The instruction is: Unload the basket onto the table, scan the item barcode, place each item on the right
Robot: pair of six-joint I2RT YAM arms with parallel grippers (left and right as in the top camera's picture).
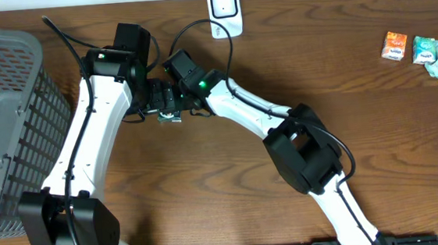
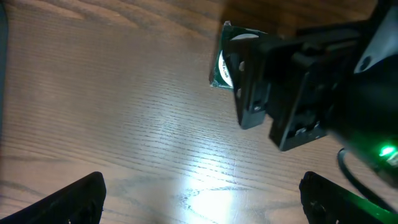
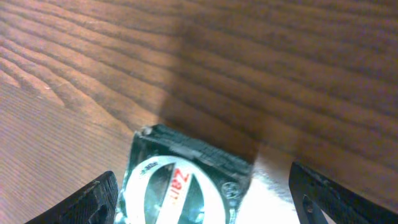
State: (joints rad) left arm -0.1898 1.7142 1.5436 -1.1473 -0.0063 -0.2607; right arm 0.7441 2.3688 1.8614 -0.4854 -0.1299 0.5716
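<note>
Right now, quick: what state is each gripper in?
Left gripper: open, empty.
Right gripper: open around the green packet, not clamped on it.

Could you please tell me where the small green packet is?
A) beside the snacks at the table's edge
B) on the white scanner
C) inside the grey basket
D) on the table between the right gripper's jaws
D: the right wrist view shows the green packet lying on the table between the open jaws of the right gripper.

Packet (image 3: pixel 186 180) — dark green, white, red
</note>
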